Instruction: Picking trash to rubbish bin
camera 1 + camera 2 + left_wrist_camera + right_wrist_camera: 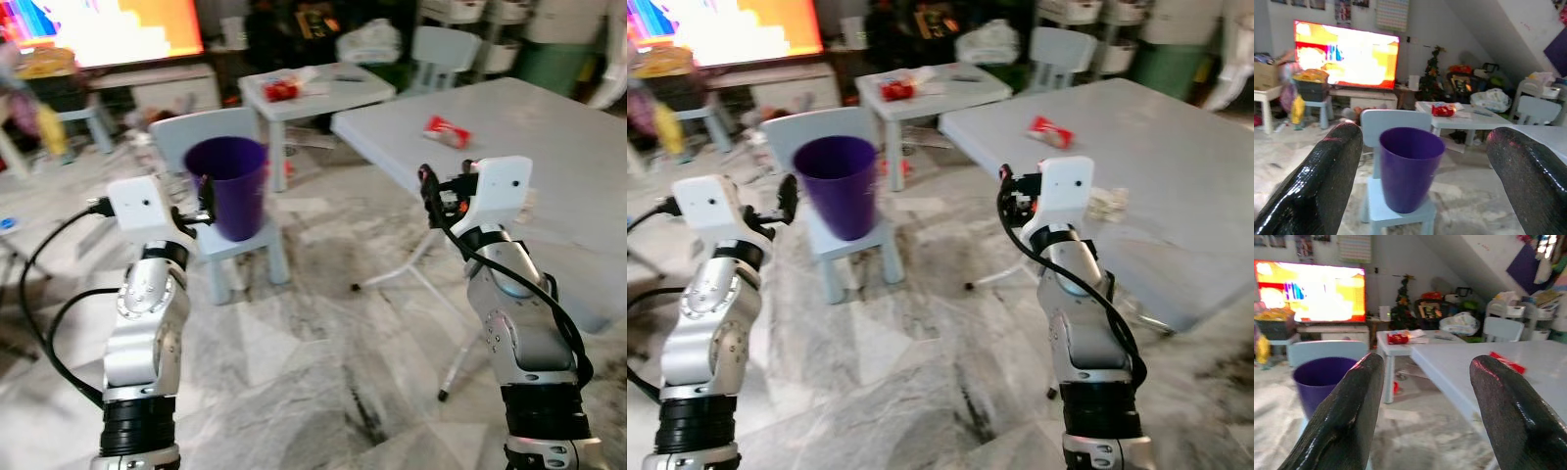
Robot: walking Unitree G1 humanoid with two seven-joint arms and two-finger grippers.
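On the grey tabletop [549, 147] lies a red wrapper [447, 129], the purple bin [228, 186] stands on a small chair [240, 245], both claws [1422, 181] [1422, 396] gape empty: approach step, reaching next.

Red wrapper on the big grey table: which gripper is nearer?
Right. The right gripper is raised at the table's near edge, just short of the red wrapper. The left gripper is across the floor beside the purple bin.
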